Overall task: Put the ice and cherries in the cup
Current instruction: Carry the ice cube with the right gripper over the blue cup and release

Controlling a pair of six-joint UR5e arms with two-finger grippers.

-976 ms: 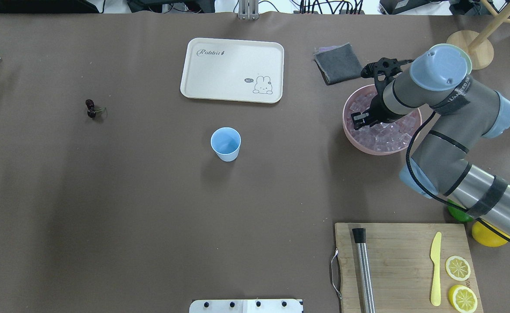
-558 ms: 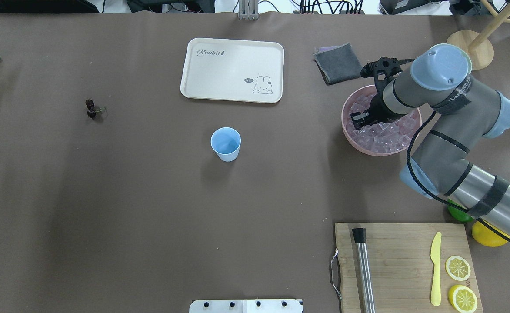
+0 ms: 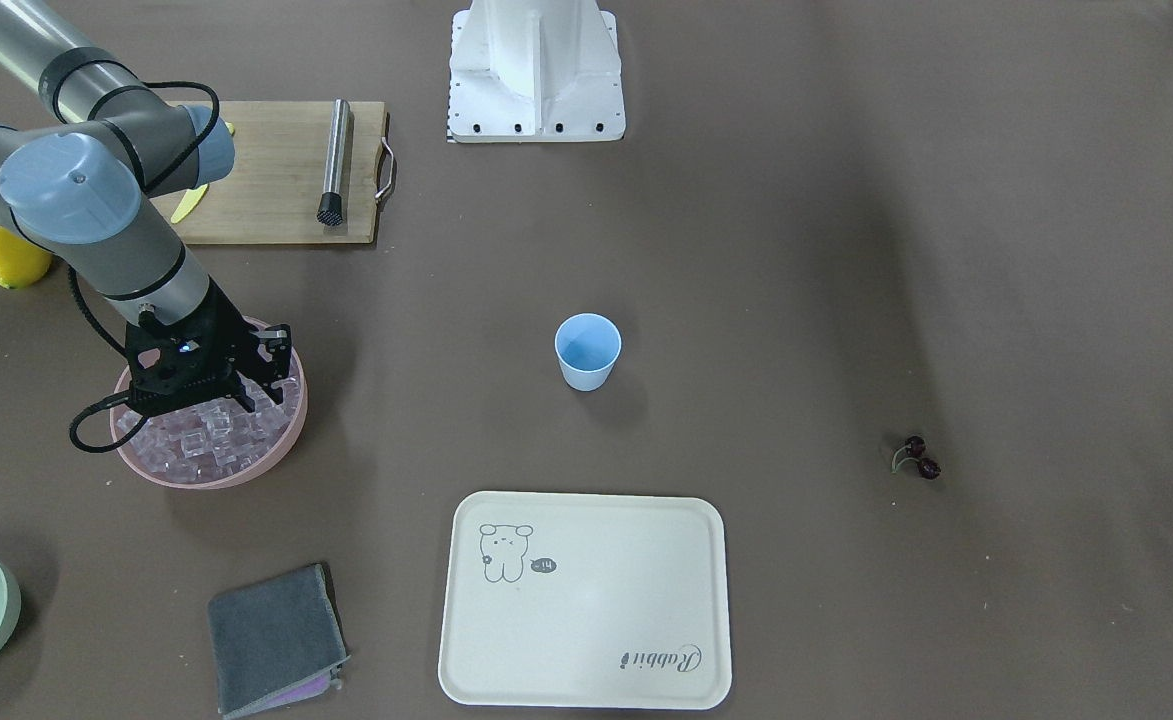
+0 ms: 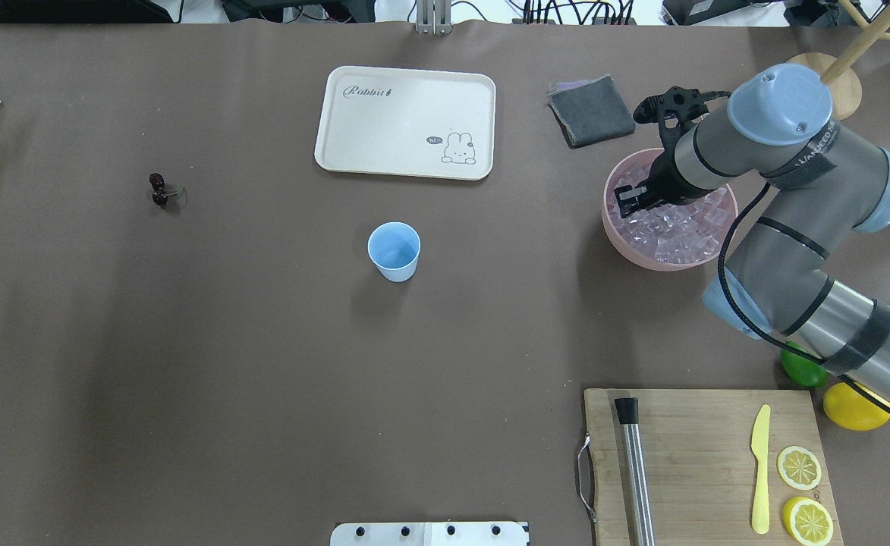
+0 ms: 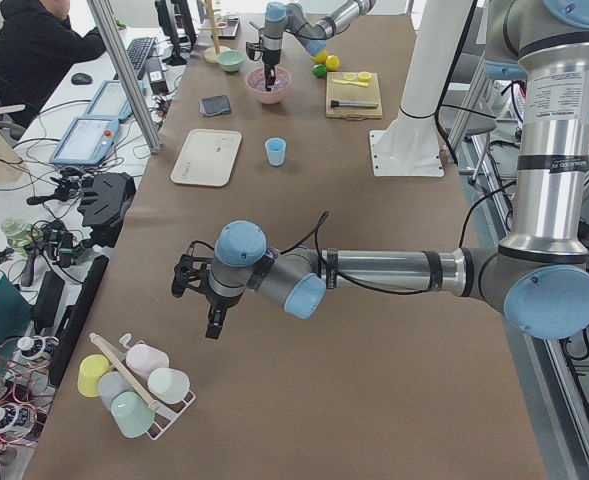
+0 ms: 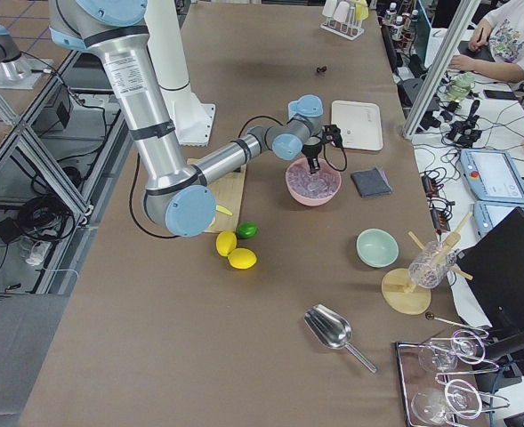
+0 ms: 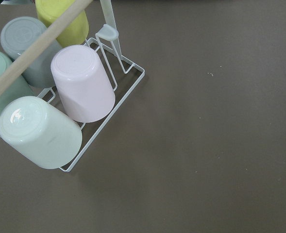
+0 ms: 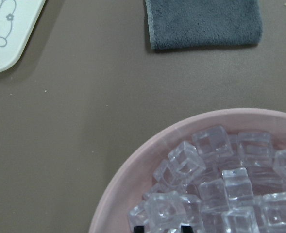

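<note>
Glassy ice [image 8: 230, 187] cubes fill the pink bowl [image 4: 665, 262] by the table's [image 4: 262, 379] right edge: light, hard, slick, so pinch 1 across flat faces. Your right gripper [image 4: 624, 204] sits among them, tips narrowly apart; whether it holds 1, I cannot tell. The cup [image 4: 394, 251] waits mid-table.

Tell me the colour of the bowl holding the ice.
The bowl is pink, clearest in the overhead exterior view.

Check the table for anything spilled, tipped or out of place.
Nothing stands out. The cup stands upright and empty, the ice is all in the bowl, none spilled, and the cherries lie on the table.
</note>
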